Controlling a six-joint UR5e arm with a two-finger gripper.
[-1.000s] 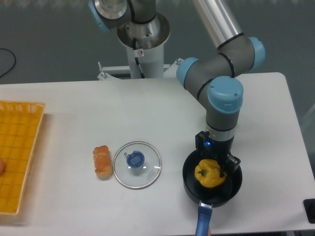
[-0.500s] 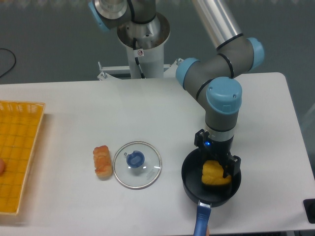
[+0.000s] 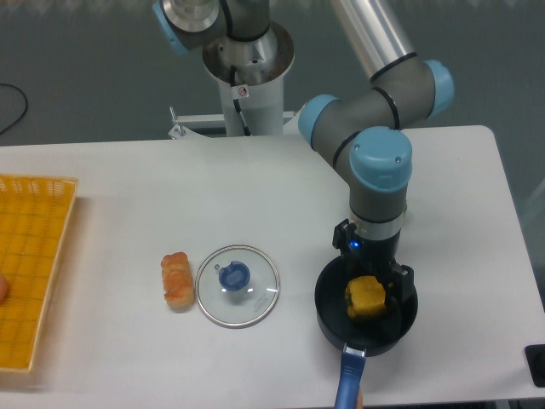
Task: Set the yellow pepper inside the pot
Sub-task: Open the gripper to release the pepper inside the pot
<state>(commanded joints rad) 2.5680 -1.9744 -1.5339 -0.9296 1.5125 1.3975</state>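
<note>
Since a second ago the yellow pepper (image 3: 364,296) has sunk lower into the pot (image 3: 328,308) and shifted slightly, the arm turning above it. The gripper (image 3: 368,294) reaches down inside the pot, its fingers at the pepper's sides; whether they clamp it cannot be told. To the left, well apart, lies a glass lid (image 3: 238,285) beside a bread roll (image 3: 177,280). A yellow basket (image 3: 32,266) sits at the table's (image 3: 255,187) left edge
</note>
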